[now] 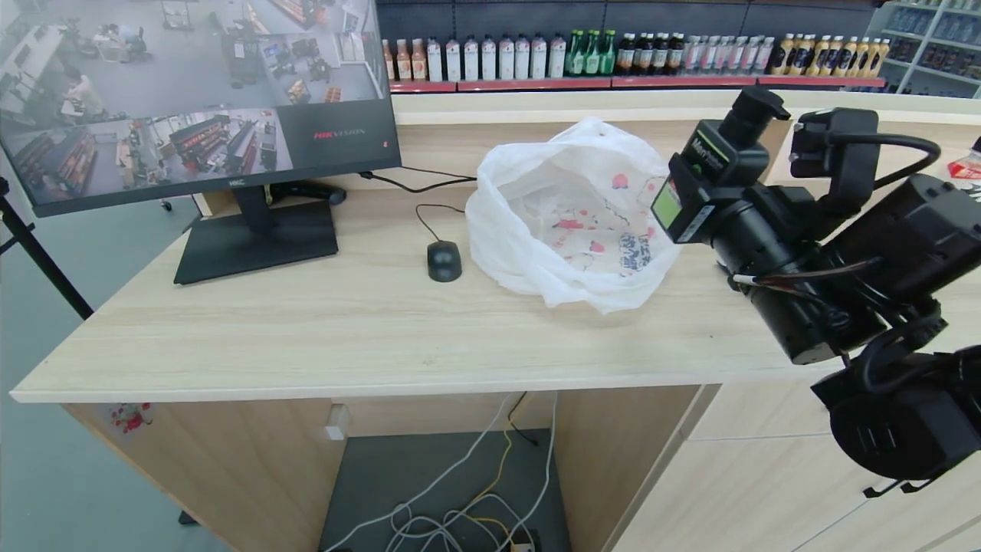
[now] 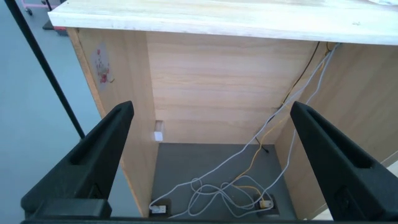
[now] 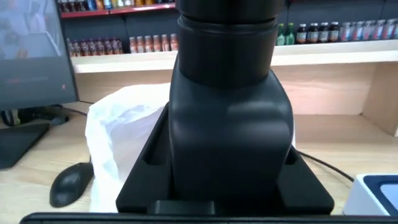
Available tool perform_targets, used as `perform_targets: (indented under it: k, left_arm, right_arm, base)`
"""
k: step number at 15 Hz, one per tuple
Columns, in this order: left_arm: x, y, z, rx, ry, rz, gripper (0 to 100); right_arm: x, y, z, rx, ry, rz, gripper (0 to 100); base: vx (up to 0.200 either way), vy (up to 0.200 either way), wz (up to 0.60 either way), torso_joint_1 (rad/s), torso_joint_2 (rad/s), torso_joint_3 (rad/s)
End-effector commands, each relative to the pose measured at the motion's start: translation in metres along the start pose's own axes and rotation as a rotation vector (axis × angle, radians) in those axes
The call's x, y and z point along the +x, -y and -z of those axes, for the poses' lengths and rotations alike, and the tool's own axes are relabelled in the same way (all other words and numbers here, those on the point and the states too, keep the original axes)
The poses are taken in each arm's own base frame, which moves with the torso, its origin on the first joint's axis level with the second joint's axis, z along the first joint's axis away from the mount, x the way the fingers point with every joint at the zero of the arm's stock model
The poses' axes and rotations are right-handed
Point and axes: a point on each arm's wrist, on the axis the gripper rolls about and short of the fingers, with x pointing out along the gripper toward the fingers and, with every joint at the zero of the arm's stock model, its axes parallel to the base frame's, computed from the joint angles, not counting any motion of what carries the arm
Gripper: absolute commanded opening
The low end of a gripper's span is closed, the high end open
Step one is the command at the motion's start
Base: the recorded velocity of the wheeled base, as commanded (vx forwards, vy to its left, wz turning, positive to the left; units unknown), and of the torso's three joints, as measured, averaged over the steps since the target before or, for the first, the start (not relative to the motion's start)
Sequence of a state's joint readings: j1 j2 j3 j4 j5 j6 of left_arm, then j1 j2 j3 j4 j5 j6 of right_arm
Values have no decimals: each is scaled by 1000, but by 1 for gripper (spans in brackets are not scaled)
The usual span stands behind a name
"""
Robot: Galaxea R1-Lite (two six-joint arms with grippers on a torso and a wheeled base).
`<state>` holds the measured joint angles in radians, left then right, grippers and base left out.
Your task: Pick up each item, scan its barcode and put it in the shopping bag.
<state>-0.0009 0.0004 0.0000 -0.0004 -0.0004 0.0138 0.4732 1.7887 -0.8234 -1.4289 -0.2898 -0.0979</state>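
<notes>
In the head view the right gripper (image 1: 728, 208) is closed around a black bottle with a black cap and a paper label (image 1: 709, 157), held tilted in the air just beside the right rim of the white plastic shopping bag with red and blue print (image 1: 536, 253). The bag sits open-mouthed on the pale wooden counter (image 1: 306, 337). Judging by this, the bagging step is in hand; whether the barcode has been read cannot be told. The next move calls for carrying the bottle over the bag's mouth, lowering it inside and only then letting go. The soft rim may fold under the bottle, and the bag could slide. Left of the bag lie a black computer mouse (image 1: 444, 261) and a black flat monitor on a stand (image 1: 199, 100), both apart from the path. In the left wrist view the left gripper (image 2: 211, 112) is spread wide and holds nothing, held out in front of the counter, slightly above the height of its top, before loose white and yellow cables (image 2: 230, 186) on the floor. In the right wrist view the bottle (image 3: 227, 112) stands between the fingers, with the bag (image 3: 115, 124) and mouse (image 3: 71, 183) beyond it, and a white-and-blue device (image 3: 379, 193) on the counter, possibly the scanner.
</notes>
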Motion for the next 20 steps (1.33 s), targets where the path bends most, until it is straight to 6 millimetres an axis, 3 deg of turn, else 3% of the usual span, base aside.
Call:
perform_targets:
  k: [1,2,3,7,8,12,20]
  left_arm:
    - [0,0,0,0,0,0,100]
    - [0,0,0,0,0,0,100]
    - [0,0,0,0,0,0,100]
    - [0,0,0,-2,0,0,100]
    - [0,0,0,-2,0,0,100]
    - [0,0,0,-2,0,0,100]
    - [0,0,0,-3,0,0,100]
  right_arm:
    - [4,-12,-4,14,-2,-28,0]
    - [4,-12,-4,14,-2,-28,0]
    - [20,-24,-10,12,-34,-51,0]
    - [46,-40,-9,3,-88,-79,0]
    - [61,-47,-9,4,-100,-83,0]
    - [88,-64,4,-1,-133,-98,0]
    - [101,-73,50,-20,-194,-100,0]
  base:
    - [0,0,0,0,0,0]
    - [0,0,0,0,0,0]
    - [0,0,0,0,0,0]
    - [0,0,0,0,0,0]
    - [0,0,0,0,0,0]
    - [0,0,0,0,0,0]
    - [0,0,0,0,0,0]
